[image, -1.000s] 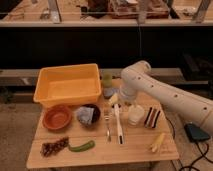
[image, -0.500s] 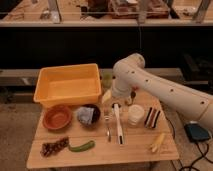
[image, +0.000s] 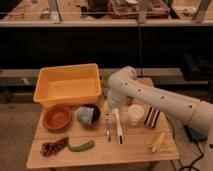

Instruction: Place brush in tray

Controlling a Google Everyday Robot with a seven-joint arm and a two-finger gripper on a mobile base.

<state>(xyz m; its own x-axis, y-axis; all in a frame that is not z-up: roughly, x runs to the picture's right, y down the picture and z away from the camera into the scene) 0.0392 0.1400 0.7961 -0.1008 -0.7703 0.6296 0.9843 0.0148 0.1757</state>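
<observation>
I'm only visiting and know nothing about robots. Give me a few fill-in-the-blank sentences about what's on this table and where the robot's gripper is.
The brush lies on the table right beside a thin metal ____.
The gripper is low over the table, between the dark bowl and the white ____.
The big tray at the back left is coloured ____.
Missing words: fork; cup; yellow.

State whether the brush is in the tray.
Out: brush lies on the table beside the fork, gripper over its far end.
</observation>
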